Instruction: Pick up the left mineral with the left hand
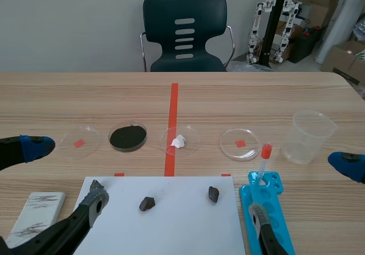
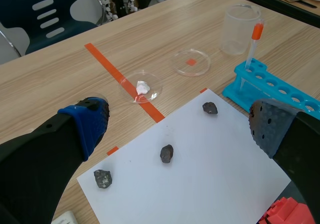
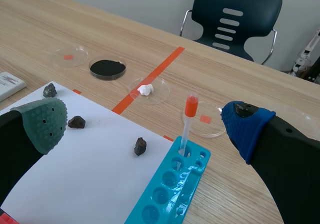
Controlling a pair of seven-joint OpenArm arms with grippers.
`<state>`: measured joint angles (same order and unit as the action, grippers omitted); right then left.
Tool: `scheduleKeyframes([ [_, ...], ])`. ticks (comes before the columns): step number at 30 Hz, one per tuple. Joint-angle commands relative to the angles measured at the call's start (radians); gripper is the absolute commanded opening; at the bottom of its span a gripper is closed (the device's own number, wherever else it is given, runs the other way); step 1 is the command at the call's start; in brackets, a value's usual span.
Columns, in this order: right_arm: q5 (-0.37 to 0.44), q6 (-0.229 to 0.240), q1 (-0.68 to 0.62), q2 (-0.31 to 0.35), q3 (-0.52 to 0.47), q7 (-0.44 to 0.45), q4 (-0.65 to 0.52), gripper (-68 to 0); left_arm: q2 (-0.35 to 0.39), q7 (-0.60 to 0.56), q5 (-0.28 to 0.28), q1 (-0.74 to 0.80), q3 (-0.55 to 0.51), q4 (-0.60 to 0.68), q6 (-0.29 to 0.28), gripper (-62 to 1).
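The left end effector (image 2: 179, 126) gapes wide, gripping nothing, above the white sheet (image 2: 210, 176); the left mineral (image 2: 102, 179) lies near its corner (untouched).

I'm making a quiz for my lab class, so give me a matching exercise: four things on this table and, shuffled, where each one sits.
1 left mineral
2 tube
3 white lump
4 beaker

A in the rack
B on the paper, at its corner
C in a dish on the tape
D on the bare table

Pairs: 1-B, 2-A, 3-C, 4-D.
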<state>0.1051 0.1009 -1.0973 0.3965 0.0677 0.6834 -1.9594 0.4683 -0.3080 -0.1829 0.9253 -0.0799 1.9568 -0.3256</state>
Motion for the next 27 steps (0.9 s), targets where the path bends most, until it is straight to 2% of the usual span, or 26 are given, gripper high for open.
scheduleKeyframes([
  [1,0.011,0.0,0.0,0.011,-0.001,0.014,-0.009,-2.0,-0.008,-0.013,-0.007,0.008,-0.001,0.004,0.0,-2.2],
  [18,0.011,0.0,0.0,0.011,-0.001,0.014,-0.009,-2.0,-0.008,-0.011,-0.007,0.008,-0.001,0.004,0.0,-2.2],
  [24,0.011,0.0,0.0,0.011,-0.001,0.014,-0.009,-2.0,-0.008,0.026,-0.008,0.008,-0.001,0.004,0.001,-2.8],
  [27,0.011,0.0,0.0,0.011,-0.001,0.014,-0.009,-2.0,-0.008,0.086,-0.068,0.007,-0.001,0.004,0.001,-2.8],
])
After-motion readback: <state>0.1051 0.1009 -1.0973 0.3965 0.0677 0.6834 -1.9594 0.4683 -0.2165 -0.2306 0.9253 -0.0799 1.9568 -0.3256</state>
